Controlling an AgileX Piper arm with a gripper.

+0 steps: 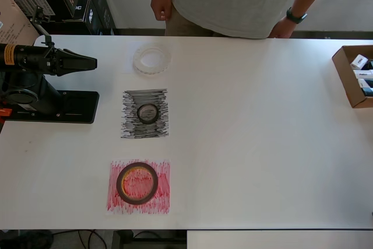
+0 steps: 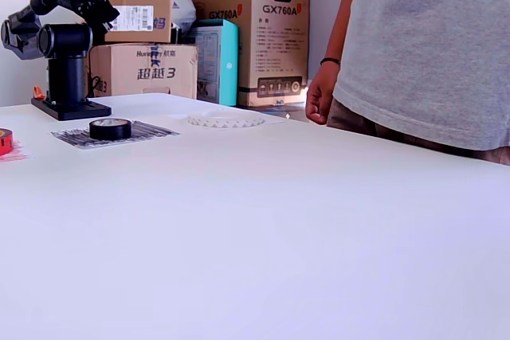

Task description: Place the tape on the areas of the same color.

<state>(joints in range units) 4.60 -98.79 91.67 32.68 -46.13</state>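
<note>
Three tape rolls lie on the white table, one on each of three patches. The small black roll sits near the middle of the black scribbled patch. The wider dark-red roll, with its yellowish inner core, lies inside the red scribbled patch. The translucent white roll lies flat at the top of the overhead view; the plain white sheet under it barely shows against the table, so its edges cannot be traced with certainty. In the overhead view the three run in a column, white at top, black in the middle, red at the bottom.

One arm stands on a black base at the overhead view's left, folded up and well apart from all three rolls. Its gripper points toward the white roll, holds nothing, and its fingers are partly open.

One person stands at the far edge of the table, a wristwatch on one arm. One open cardboard box with small packages rests at the overhead view's right edge. Several cartons are stacked behind the table in the exterior view.
</note>
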